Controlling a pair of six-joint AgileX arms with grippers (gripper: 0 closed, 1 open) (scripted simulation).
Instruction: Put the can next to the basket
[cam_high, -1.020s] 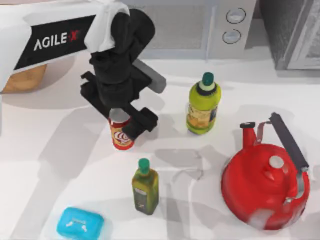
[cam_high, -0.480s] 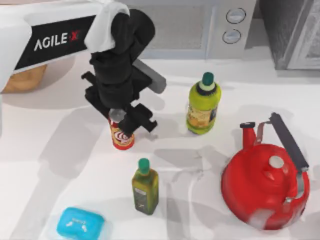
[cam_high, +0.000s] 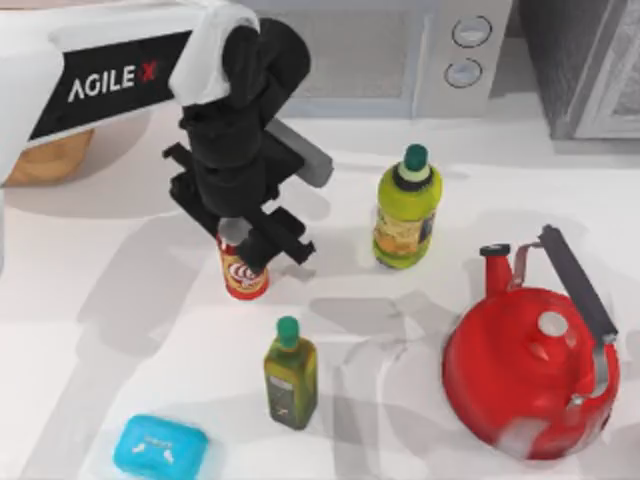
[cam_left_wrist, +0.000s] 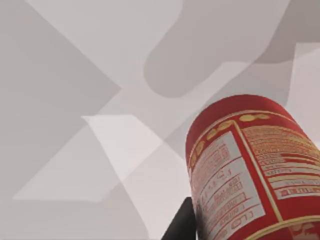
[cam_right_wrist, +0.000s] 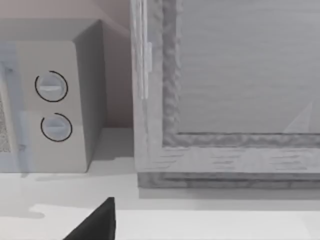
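left gripper (cam_high: 243, 243) on can (cam_high: 244, 275), barely shifted since before

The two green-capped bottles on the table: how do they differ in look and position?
The larger bottle is rounder, bright yellow-green, and stands farther back, toward the microwave. The smaller bottle is slimmer, darker olive, and stands nearer the front, close to the blue soap box. Both stand upright, with green caps and labels.

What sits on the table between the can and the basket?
Nothing visible. The left gripper is at the can, and the basket peeks out under the left arm at the table's far left. Bare table lies between them; both bottles and the kettle stand off that line.
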